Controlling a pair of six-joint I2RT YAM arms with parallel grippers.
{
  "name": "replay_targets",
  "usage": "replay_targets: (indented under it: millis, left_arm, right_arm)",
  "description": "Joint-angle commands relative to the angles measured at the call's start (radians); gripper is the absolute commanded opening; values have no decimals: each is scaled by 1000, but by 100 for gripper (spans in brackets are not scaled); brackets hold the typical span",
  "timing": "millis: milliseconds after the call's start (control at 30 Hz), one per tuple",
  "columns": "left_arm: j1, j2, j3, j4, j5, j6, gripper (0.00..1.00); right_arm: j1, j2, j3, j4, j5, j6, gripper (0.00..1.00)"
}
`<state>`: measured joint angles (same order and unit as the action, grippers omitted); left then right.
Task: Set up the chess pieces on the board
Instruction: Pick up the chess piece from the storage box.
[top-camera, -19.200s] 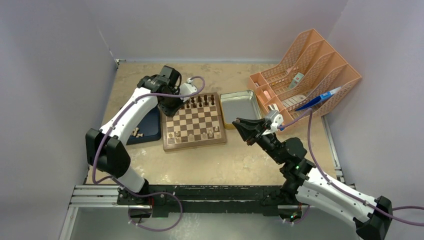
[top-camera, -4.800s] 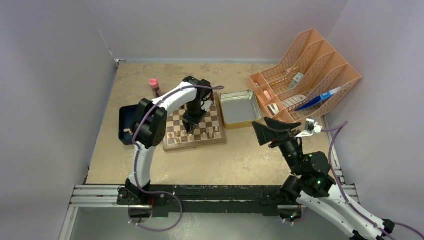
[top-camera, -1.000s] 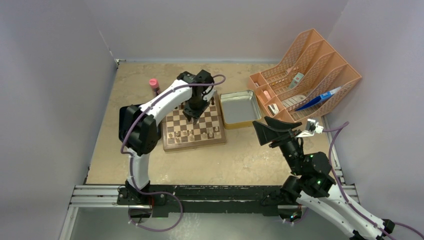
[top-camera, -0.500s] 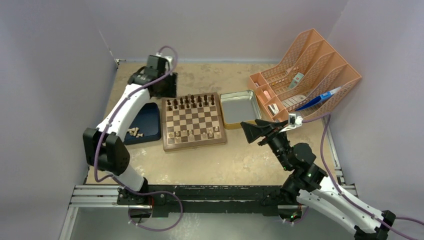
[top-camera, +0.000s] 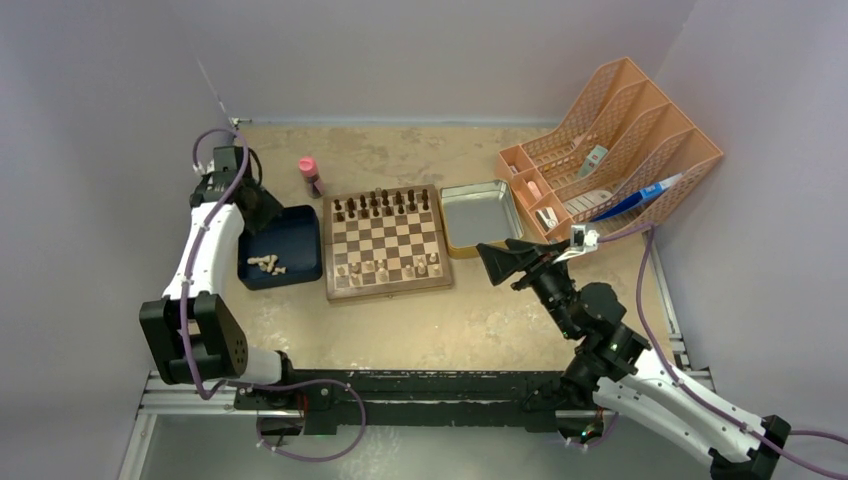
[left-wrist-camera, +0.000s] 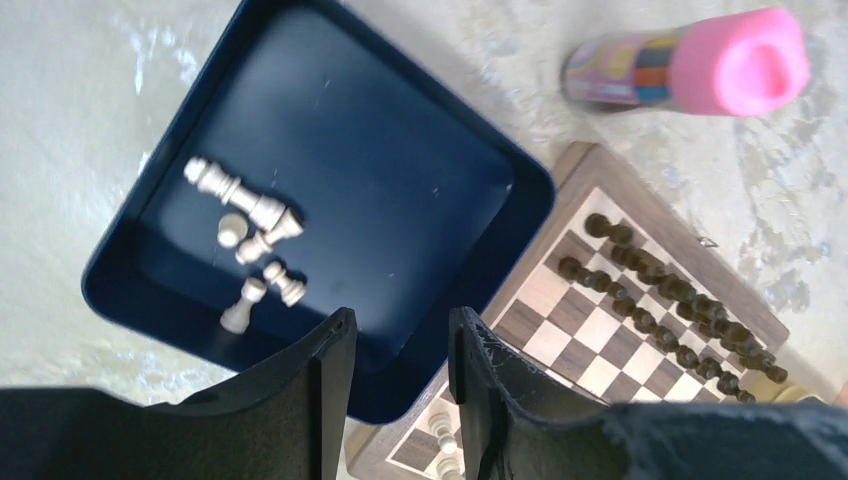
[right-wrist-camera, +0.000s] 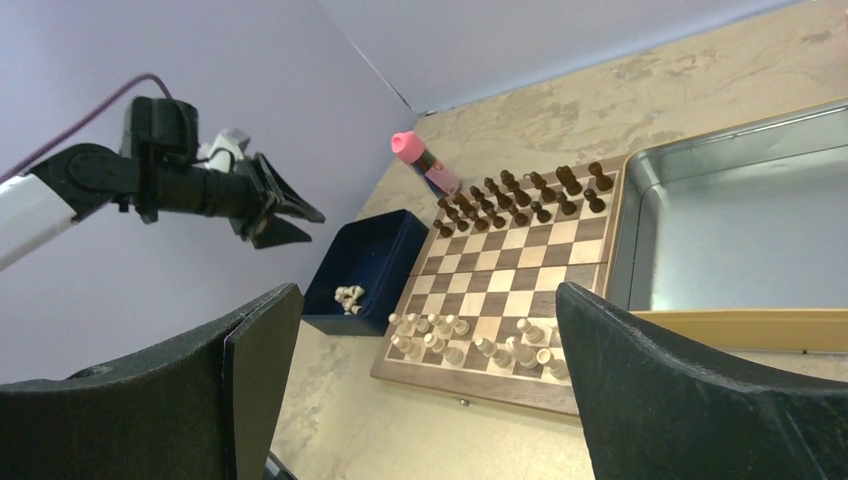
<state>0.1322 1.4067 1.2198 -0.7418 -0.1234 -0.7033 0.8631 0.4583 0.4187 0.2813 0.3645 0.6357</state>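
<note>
Top view: left arm rises along the worktop's (top-camera: 450, 320) left side, forearm angled inward. The left gripper (top-camera: 262, 207) hangs over the far-left corner of the dark blue tray (top-camera: 300, 228). Right arm leans toward centre, with the right gripper (top-camera: 497, 262) just right of the board (top-camera: 385, 243).

Left wrist: jaws slightly parted, empty. Loose pale pieces (left-wrist-camera: 250, 240) lie in the tray below.

Right wrist: jaws spread wide, nothing held. Dark pieces (right-wrist-camera: 520, 195) line the board's far edge, pale board pieces (right-wrist-camera: 470, 345) the near rows; exact squares unclear.
</note>
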Motion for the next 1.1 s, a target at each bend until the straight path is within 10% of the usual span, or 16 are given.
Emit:
replay_targets:
  millis: [0,633,1067]
  left_arm:
    - [6,-36,-53,6,2,-153,38]
    - [6,-150,-242,272,265,109,40]
    - [7,-251,-316,197,61,-181,37]
  right_arm:
    - [0,8,29,55,-19,4,99]
    - [0,296,209,-225,140,-40,99]
    - [0,355,186,-185,92,-53,94]
